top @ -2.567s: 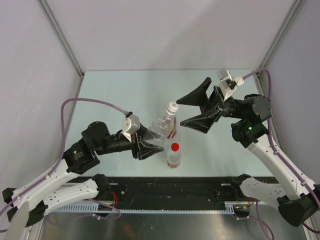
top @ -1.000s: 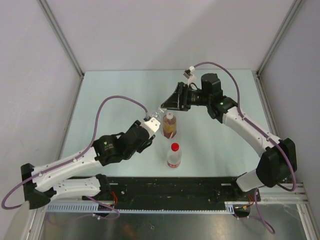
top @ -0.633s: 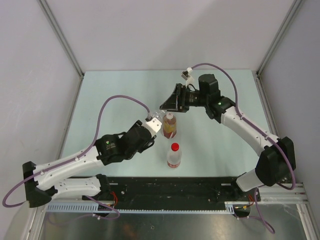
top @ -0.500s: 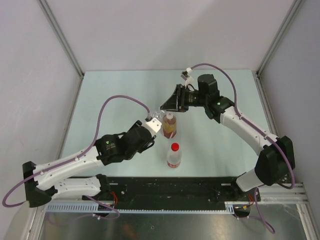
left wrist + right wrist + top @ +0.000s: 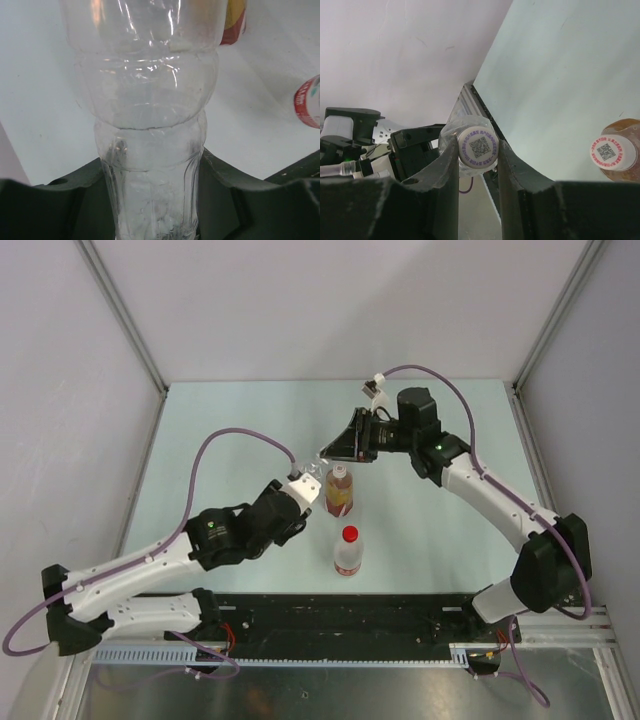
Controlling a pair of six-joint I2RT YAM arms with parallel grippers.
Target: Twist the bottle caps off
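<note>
My left gripper [image 5: 303,488] is shut on the lower body of the clear plain bottle [image 5: 150,115], which is tilted up toward the right arm. Its fingers [image 5: 55,200] press both sides of the bottle. My right gripper [image 5: 478,150] is shut on that bottle's white cap [image 5: 478,146], which has a printed code on top and sits squeezed between both pads. The amber bottle [image 5: 339,497] stands upright just right of the held one, with its pale cap [image 5: 612,151] on. The labelled bottle [image 5: 347,556] with the red cap [image 5: 349,533] stands nearer the front edge.
The pale green table [image 5: 220,430] is walled by grey panels at the back and sides. A black rail [image 5: 350,615] runs along the near edge. Purple cables loop above both arms. The two standing bottles are close under the held bottle.
The right gripper's jaws have closed onto the clear bottle's white cap over the last second. The left arm and the bottle have moved down and sideways over the last few seconds.
</note>
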